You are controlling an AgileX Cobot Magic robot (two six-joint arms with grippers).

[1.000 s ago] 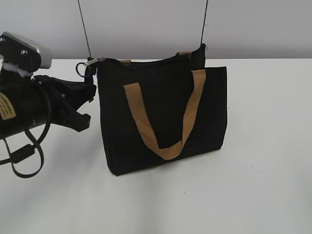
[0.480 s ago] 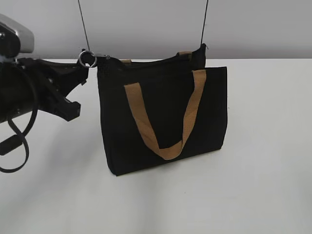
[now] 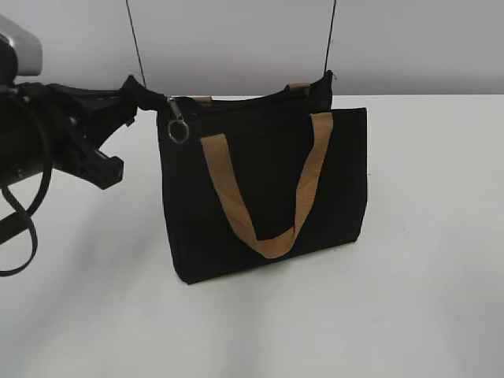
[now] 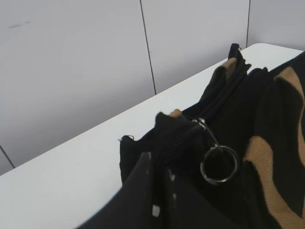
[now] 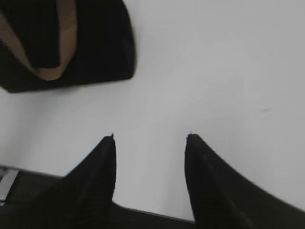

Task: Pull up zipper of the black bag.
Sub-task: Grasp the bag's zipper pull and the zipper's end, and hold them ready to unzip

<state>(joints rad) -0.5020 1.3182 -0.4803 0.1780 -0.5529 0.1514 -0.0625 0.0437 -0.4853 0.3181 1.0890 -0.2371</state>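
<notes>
The black bag (image 3: 260,181) stands upright on the white table, a tan handle (image 3: 268,236) hanging down its front. The zipper runs along its top edge (image 4: 224,90). Its silver pull ring (image 3: 178,130) hangs loose against the bag's front near the top left corner, and it also shows in the left wrist view (image 4: 219,164). My left gripper (image 3: 132,96) is shut on the black fabric end of the bag's top left corner (image 4: 157,164), left of the ring, and is not on the ring. My right gripper (image 5: 150,138) is open and empty over bare table, near the bag's bottom corner (image 5: 95,43).
The white table (image 3: 425,236) spreads around the bag. A grey panelled wall (image 3: 236,39) stands close behind it. A black cable loop (image 3: 16,236) hangs from my left arm at the left edge. The right arm does not show in the exterior view.
The pull ring was raised at my left gripper's tip, left of the bag; it has dropped and hangs on the bag's front. The bag's top left corner is drawn out leftward.
</notes>
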